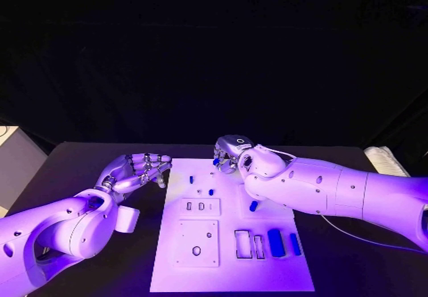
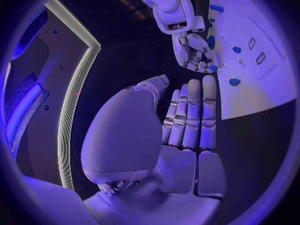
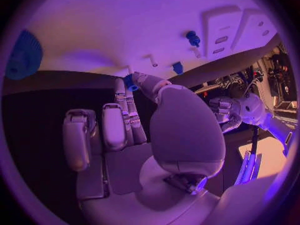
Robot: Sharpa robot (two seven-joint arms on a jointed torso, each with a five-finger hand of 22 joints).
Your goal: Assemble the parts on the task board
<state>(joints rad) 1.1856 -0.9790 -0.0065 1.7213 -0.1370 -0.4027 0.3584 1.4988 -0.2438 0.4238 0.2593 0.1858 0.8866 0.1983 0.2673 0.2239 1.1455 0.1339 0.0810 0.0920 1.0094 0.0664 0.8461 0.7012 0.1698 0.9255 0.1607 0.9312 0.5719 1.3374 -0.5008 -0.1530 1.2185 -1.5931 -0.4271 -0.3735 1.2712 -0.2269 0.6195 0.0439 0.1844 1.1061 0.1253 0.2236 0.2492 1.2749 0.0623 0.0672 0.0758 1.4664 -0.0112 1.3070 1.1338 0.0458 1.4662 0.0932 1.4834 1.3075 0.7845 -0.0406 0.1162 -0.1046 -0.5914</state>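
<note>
The white task board [image 1: 232, 266] lies in the middle of the table. My right hand [image 1: 234, 151] hangs over the board's far edge and pinches a small blue part [image 3: 130, 82] between thumb and a fingertip; the same part [image 1: 216, 161] shows under the fingers from the head. My left hand [image 1: 138, 170] hovers off the board's far left corner, fingers extended side by side, holding nothing [image 2: 187, 120]. Other blue parts stand in the board: a small peg [image 1: 191, 179], a slanted piece [image 1: 253, 205] and two long bars [image 1: 276, 242] near the front right.
Grey recessed plates with slots [image 1: 200, 206] and a larger plate [image 1: 197, 242] sit on the board's left half. A pale box [image 1: 13, 164] stands at the table's left edge and a white object [image 1: 385, 159] at the far right.
</note>
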